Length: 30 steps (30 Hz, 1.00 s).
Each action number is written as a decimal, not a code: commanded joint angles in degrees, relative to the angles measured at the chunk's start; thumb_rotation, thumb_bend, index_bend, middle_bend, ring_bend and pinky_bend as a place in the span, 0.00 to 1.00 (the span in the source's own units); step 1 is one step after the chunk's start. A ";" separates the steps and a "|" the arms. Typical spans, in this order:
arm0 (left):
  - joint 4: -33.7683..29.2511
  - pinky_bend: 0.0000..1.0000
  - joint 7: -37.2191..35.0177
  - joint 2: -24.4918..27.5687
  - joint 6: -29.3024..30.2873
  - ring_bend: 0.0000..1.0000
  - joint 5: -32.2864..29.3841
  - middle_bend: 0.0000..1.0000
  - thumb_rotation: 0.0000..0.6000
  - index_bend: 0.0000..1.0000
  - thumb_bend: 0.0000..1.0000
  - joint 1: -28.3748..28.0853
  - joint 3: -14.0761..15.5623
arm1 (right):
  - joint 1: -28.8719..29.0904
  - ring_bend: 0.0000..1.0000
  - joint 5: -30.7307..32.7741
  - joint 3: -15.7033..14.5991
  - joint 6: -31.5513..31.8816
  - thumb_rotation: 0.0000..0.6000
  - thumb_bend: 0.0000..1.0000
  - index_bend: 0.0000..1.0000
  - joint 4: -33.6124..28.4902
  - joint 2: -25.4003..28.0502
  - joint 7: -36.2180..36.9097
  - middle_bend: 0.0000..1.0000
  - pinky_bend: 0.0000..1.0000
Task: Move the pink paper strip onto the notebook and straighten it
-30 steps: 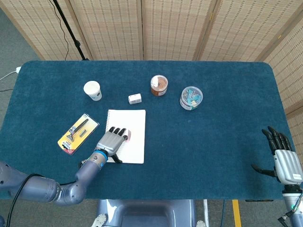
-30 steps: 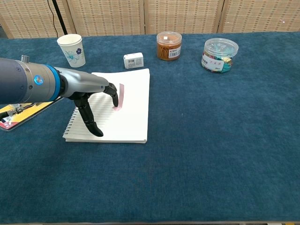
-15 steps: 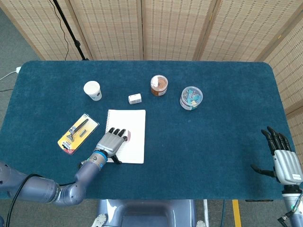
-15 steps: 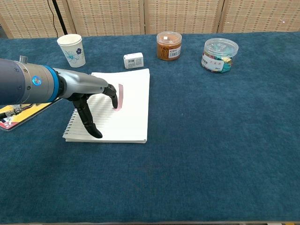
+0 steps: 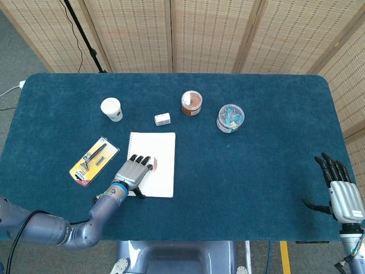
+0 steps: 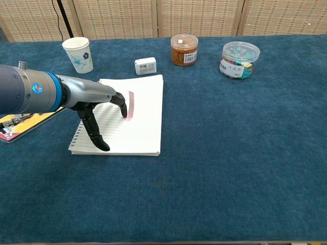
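Note:
The white spiral notebook [image 5: 162, 145] lies open on the blue table, left of centre. The pink paper strip [image 6: 131, 102] stands up curled on its page [image 6: 148, 122], running roughly along the page's length; in the head view only a small pink piece [image 5: 154, 165] shows by the fingertips. My left hand [image 6: 97, 109] is tilted over the notebook with its fingers curled down, fingertips [image 6: 122, 108] touching the strip's left edge. It grips nothing. In the head view this left hand [image 5: 134, 171] covers the notebook's lower left. My right hand [image 5: 342, 194] hovers open at the table's far right edge.
A paper cup [image 6: 78, 54], a small white box [image 6: 145, 66], a brown jar [image 6: 184, 49] and a clear jar of clips [image 6: 239, 59] stand behind the notebook. A yellow tool package [image 5: 94, 161] lies left of the notebook.
The pink strip, which stood up curled at first, still stands up curled from the page. My left hand has slid slightly left and towards me. The right hand has not moved.

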 commanded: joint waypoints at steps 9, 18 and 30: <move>-0.70 0.00 -0.23 0.28 -0.05 0.00 0.09 0.00 0.74 0.24 0.00 -0.28 -0.01 | 0.00 0.00 -0.06 -0.04 -0.03 1.00 0.00 0.00 -0.10 0.03 -0.07 0.00 0.00; -1.50 0.00 0.11 0.27 0.40 0.00 0.29 0.00 0.74 0.24 0.00 -0.48 0.37 | 0.01 0.00 -0.11 -0.07 -0.06 1.00 0.00 0.00 -0.12 0.00 -0.19 0.00 0.00; -2.93 0.00 0.26 0.76 1.34 0.00 1.08 0.00 0.73 0.24 0.00 -0.57 0.43 | 0.03 0.00 -0.14 -0.09 -0.10 1.00 0.00 0.00 -0.14 -0.03 -0.24 0.00 0.00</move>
